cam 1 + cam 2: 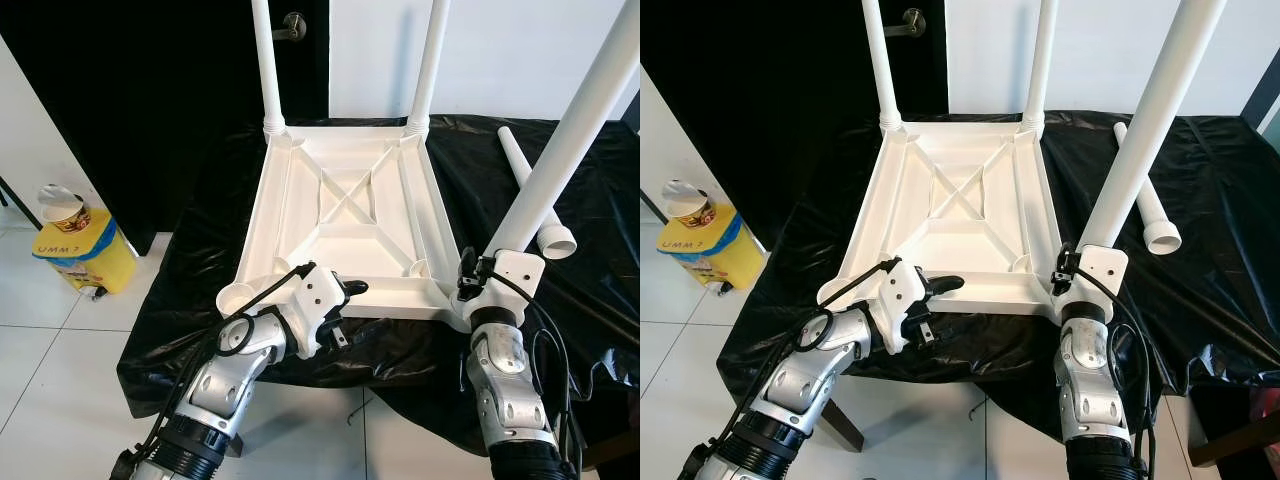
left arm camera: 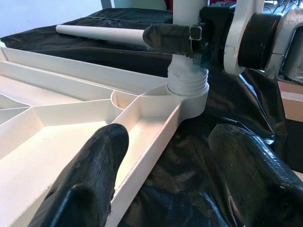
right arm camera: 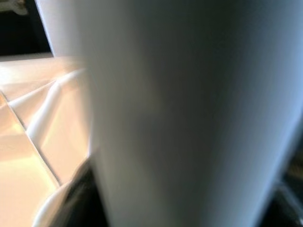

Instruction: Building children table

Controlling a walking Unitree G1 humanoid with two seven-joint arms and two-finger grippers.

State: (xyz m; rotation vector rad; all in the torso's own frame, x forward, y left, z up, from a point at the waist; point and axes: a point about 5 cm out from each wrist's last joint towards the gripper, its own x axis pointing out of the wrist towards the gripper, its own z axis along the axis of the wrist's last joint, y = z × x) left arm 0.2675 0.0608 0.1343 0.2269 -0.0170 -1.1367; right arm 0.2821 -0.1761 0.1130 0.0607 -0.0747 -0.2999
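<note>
My right gripper clamps the leg at the tabletop's corner; my left gripper spreads wide over its near edge.

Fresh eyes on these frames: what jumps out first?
An upside-down white table top lies on a black sheet, with two legs standing up at its far corners. The right gripper holds a third leg at the near right corner socket, while the left gripper is open over the near edge. A fourth leg lies loose on the sheet to the right.
</note>
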